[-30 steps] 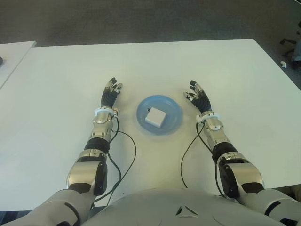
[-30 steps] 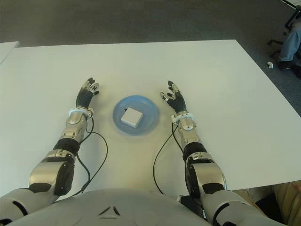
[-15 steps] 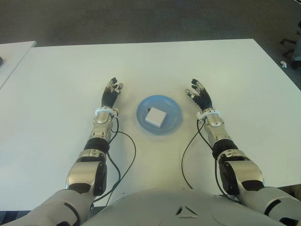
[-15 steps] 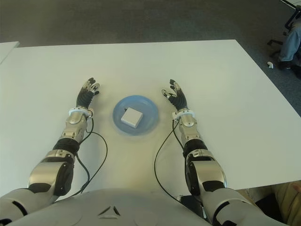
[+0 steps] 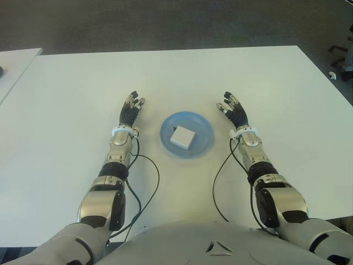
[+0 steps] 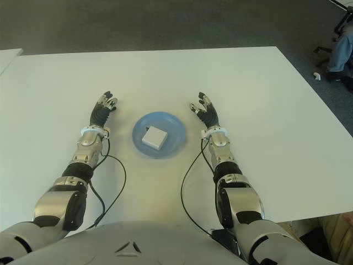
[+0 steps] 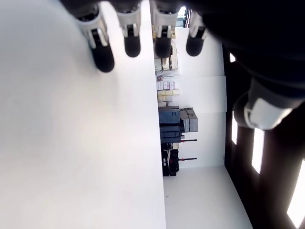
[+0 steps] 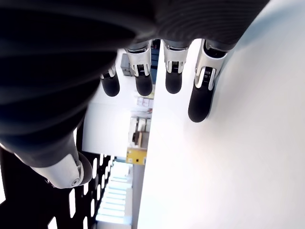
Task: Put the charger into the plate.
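Left eye view: white charger (image 5: 182, 137) is lying in blue plate (image 5: 202, 145).
Left hand (image 5: 131, 110): showing left of plate, fingers extended, empty.
Right hand (image 5: 234, 111): showing right of plate, fingers spread, empty.

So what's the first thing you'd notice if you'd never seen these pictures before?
Probably the round light-blue plate in the middle of the big white table, with the small white square charger already sitting in it. Then the two robot hands with black fingers, the left hand and right hand, one on each side of the plate, both open and holding nothing.
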`<action>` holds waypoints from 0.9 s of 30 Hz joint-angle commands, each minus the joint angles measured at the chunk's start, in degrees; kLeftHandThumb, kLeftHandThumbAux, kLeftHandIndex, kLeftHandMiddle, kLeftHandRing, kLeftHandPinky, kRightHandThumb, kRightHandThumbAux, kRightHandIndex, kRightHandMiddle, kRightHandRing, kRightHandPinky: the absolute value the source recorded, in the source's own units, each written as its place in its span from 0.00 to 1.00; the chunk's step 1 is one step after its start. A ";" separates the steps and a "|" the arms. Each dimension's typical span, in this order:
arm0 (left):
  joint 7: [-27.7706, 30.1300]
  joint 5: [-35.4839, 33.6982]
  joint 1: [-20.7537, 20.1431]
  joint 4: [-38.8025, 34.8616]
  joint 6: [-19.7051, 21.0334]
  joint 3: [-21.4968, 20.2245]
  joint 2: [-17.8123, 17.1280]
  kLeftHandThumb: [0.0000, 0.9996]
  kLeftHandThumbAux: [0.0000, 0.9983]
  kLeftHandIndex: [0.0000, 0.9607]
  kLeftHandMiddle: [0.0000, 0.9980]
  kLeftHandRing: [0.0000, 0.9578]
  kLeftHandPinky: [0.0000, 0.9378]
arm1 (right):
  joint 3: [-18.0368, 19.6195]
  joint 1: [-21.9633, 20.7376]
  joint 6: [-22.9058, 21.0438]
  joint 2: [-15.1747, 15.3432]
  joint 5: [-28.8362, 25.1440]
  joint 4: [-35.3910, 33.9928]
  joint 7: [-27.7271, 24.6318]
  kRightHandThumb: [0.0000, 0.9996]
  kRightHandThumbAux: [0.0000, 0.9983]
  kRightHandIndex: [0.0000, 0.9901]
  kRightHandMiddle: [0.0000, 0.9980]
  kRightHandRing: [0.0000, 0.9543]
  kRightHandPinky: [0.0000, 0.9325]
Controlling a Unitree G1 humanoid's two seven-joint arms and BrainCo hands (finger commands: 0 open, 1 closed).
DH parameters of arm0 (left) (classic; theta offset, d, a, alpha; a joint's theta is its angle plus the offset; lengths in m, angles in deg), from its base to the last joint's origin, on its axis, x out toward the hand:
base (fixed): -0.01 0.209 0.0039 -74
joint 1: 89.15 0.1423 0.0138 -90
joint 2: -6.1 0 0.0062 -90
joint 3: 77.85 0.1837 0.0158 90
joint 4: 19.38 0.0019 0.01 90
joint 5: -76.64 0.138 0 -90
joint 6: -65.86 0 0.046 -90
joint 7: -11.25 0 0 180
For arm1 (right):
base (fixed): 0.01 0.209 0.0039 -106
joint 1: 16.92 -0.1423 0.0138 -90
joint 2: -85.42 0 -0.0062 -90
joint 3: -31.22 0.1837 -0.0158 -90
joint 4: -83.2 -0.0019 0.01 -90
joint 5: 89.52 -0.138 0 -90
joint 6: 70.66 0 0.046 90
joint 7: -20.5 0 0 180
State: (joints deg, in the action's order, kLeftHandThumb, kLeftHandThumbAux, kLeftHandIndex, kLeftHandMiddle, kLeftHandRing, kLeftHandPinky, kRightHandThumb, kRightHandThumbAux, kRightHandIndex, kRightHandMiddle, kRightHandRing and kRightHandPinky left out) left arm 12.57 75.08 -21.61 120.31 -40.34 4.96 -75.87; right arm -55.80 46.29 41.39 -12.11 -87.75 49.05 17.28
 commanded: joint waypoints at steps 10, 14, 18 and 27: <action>-0.32 0.67 2.78 0.48 2.46 1.17 0.73 0.22 0.48 0.00 0.00 0.00 0.00 | -0.06 2.53 -4.57 -1.15 -0.42 2.27 -1.50 0.04 0.65 0.00 0.00 0.00 0.01; -0.40 0.66 2.91 0.25 2.43 1.29 0.76 0.22 0.48 0.00 0.00 0.00 0.00 | 0.05 2.49 -4.77 -1.16 -0.48 2.26 -1.65 0.04 0.65 0.00 0.00 0.00 0.01; -0.57 0.71 3.05 -0.02 2.35 1.40 0.82 0.22 0.48 0.00 0.00 0.00 0.00 | 0.08 2.49 -4.87 -1.13 -0.49 2.19 -1.81 0.04 0.65 0.00 0.00 0.00 0.01; -0.95 0.90 3.49 -0.76 1.91 1.73 0.99 0.23 0.47 0.00 0.00 0.00 0.00 | 0.20 2.35 -5.03 -1.14 -0.60 2.36 -1.92 0.03 0.65 0.00 0.00 0.00 0.00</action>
State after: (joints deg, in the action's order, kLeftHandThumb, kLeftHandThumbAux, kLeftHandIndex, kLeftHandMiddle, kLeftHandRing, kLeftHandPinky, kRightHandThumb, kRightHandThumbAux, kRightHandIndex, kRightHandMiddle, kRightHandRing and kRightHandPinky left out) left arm 12.08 75.32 -20.42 118.48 -40.34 6.12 -75.59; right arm -55.36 46.03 40.74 -12.16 -88.08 48.99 16.32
